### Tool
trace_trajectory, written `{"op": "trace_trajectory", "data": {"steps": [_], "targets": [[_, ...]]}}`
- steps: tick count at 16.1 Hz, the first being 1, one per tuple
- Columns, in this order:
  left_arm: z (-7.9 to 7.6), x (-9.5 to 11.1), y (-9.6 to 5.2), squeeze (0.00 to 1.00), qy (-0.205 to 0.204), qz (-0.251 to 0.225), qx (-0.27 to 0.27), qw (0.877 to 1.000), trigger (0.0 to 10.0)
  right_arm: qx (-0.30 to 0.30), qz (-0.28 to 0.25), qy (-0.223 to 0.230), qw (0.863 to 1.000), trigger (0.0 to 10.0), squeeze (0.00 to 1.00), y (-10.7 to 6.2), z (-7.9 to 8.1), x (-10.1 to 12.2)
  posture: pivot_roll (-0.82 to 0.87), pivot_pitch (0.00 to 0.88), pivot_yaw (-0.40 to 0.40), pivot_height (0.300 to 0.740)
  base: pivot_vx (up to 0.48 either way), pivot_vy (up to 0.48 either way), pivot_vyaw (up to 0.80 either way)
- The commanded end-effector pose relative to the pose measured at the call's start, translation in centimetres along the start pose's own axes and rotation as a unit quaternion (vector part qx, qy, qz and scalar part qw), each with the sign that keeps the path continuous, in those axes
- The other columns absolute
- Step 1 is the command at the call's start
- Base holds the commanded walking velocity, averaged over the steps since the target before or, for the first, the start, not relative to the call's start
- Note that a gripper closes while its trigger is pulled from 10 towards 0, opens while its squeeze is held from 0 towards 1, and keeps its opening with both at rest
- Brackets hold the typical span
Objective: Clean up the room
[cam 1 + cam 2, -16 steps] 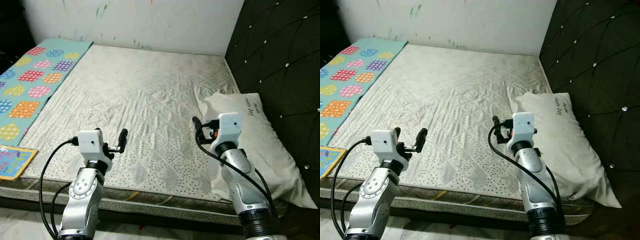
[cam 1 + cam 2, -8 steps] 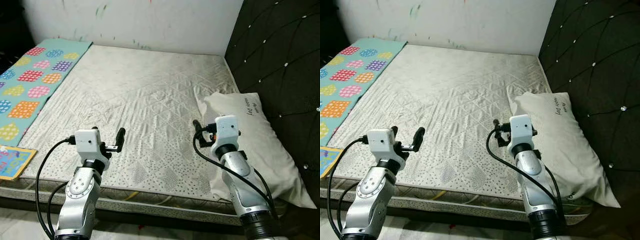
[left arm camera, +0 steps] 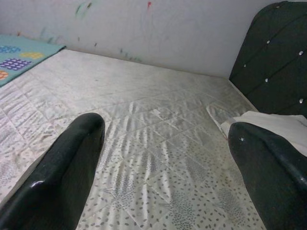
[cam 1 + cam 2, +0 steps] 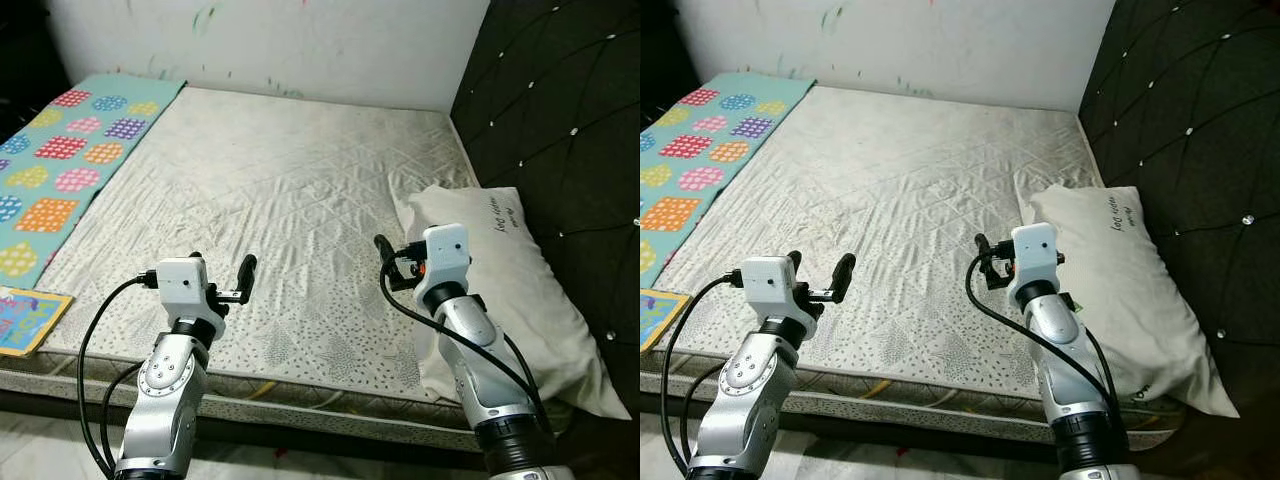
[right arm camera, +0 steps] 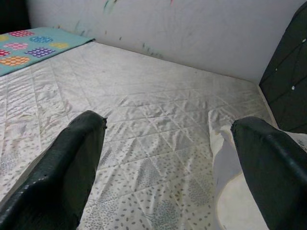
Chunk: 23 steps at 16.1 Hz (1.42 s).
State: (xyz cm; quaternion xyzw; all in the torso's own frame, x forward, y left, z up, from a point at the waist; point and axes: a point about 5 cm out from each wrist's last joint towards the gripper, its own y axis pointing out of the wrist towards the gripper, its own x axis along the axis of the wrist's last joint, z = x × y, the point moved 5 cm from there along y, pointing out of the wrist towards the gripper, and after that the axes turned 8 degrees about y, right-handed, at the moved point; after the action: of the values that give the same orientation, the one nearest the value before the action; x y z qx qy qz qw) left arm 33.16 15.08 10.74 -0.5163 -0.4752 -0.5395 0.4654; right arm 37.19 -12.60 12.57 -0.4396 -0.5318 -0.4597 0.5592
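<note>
Nearest the camera, both arms are raised over the front edge of the mattress [image 4: 280, 200]. The left gripper [image 3: 158, 158] hangs above the speckled quilted surface with its fingers spread wide and nothing between them; the wrist view shows bare cover in the gap. The right gripper [image 5: 168, 158] is likewise spread wide and empty, positioned over the mattress with the near corner of the pillow [image 4: 510, 290] just beside its outer finger. The pillow lies flat on the mattress against the dark padded headboard [image 4: 560, 110], extending from beside the right gripper toward the front corner of the bed, where it overhangs the edge. Off to the outer side of the left gripper, well apart from it, a small colourful book [image 4: 25, 320] rests at the mattress edge. Beyond the book, a teal patterned mat [image 4: 60, 170] runs along the far side of the left gripper up to the marked white wall [image 4: 300, 45]. Judged from this layout, the tidying is at an early or middle stage: neither gripper holds an item, and the pillow, book and mat appear to remain as candidates for straightening or removal. The pillow is the closest candidate, being adjacent to the right gripper.
</note>
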Motion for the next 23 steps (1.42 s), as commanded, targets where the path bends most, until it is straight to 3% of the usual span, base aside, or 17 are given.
{"op": "trace_trajectory", "data": {"steps": [1,6,8,9,12,16,23], "targets": [[-0.1,0.6,0.0,0.00,0.008,-0.010,0.001,1.000,10.0,0.000,0.006,0.001,1.000,10.0,0.00,0.0,-0.1,-0.2,-0.05,0.000,-0.064,0.740,0.000,0.000,0.00],[-0.8,0.4,0.1,0.00,-0.014,-0.003,-0.006,1.000,10.0,-0.007,0.010,0.000,1.000,10.0,0.00,-0.2,-1.0,0.1,-0.11,0.031,-0.052,0.740,0.000,0.000,0.00],[-1.1,0.7,0.2,0.00,0.000,-0.005,-0.016,1.000,10.0,-0.025,0.016,0.010,1.000,10.0,0.00,-0.4,-1.4,-0.2,-0.11,0.044,-0.044,0.740,0.000,0.000,0.00],[-1.5,1.4,0.4,0.00,0.022,-0.018,-0.029,0.999,10.0,-0.037,0.016,0.030,0.999,10.0,0.00,-0.3,-1.2,0.1,-0.11,0.051,-0.042,0.740,0.000,0.000,0.00],[-1.5,1.3,-0.1,0.00,0.024,-0.013,-0.026,0.999,10.0,-0.020,0.018,0.027,0.999,10.0,0.00,-0.5,0.3,0.0,-0.10,0.070,-0.042,0.740,0.000,0.000,-0.17],[-1.3,1.1,-0.4,0.00,0.022,-0.011,-0.019,1.000,10.0,-0.023,0.023,0.030,0.999,10.0,0.00,-0.4,0.2,-0.2,-0.09,0.060,-0.054,0.740,0.000,0.000,-0.63],[-1.5,1.0,-0.3,0.00,0.018,-0.009,-0.026,0.999,10.0,-0.030,0.028,0.025,0.999,10.0,0.00,-0.5,-0.1,-0.5,-0.10,0.059,-0.047,0.740,0.000,0.000,0.00]]}}
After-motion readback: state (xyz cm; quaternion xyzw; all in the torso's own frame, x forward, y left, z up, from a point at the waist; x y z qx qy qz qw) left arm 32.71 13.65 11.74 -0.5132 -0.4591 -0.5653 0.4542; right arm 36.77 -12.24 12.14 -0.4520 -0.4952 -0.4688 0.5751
